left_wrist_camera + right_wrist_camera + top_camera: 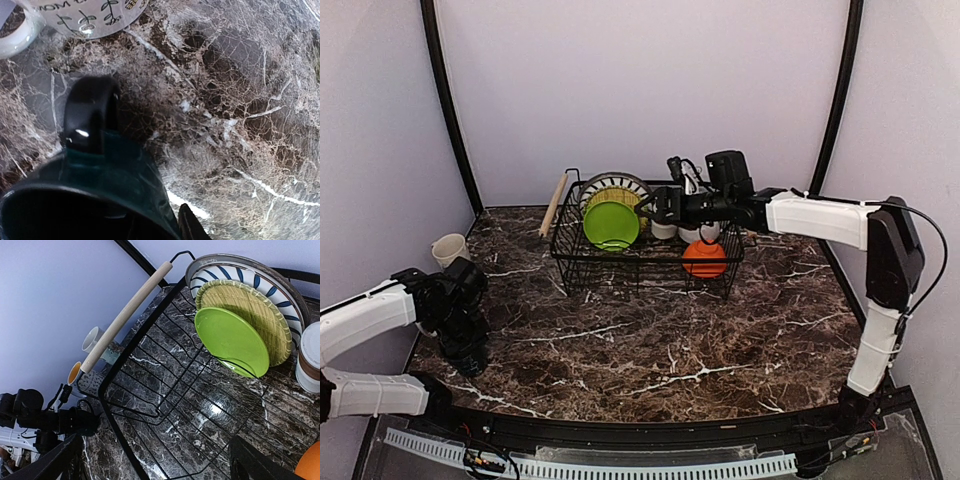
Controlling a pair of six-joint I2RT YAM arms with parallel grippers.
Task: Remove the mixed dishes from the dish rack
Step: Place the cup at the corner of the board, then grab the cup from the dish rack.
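The black wire dish rack (575, 262) stands at the back middle. In it lean a lime-green plate (611, 225), a yellow plate (250, 300) and a grey striped plate (250, 270); an orange bowl (704, 258) lies at its right end. My right gripper (655, 205) hovers open over the rack's bare wire floor (165, 405), holding nothing. At the far left my left gripper (468, 350) is at the dark green mug (115, 170), which stands on the table. One fingertip (191, 226) sits just outside the mug's wall; the other is hidden.
A pale patterned mug (85, 15) stands just beyond the green mug's handle (90, 115). The rack's wooden handle (125, 315) runs along its left side. Pale cups (665, 228) stand in the rack behind the bowl. Purple walls close in on three sides.
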